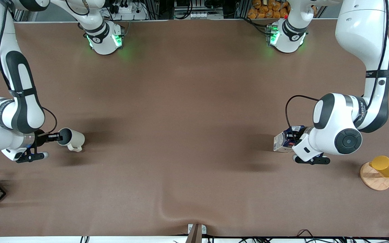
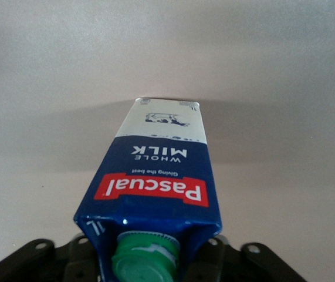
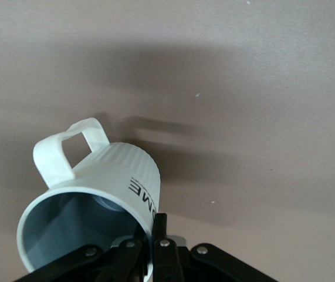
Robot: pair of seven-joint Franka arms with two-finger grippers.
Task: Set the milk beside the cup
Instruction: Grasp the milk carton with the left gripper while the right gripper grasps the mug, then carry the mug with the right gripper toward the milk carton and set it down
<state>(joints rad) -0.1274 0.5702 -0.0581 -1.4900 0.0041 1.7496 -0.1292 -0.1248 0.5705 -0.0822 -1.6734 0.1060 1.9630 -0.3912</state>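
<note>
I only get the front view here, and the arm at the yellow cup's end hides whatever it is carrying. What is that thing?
Observer: A milk carton. The left wrist view shows a dark blue face with a red Pascual label and "whole milk" printed on it.
Visitor: Does it have a lid?
Observer: Yes, a round green cap sits at the top, right by the left gripper, which is closing on the carton.
Visitor: And the mug at the other end, how is it held?
Observer: The right gripper pinches the cup by its rim, one finger inside against the grey lining and one outside.
</note>
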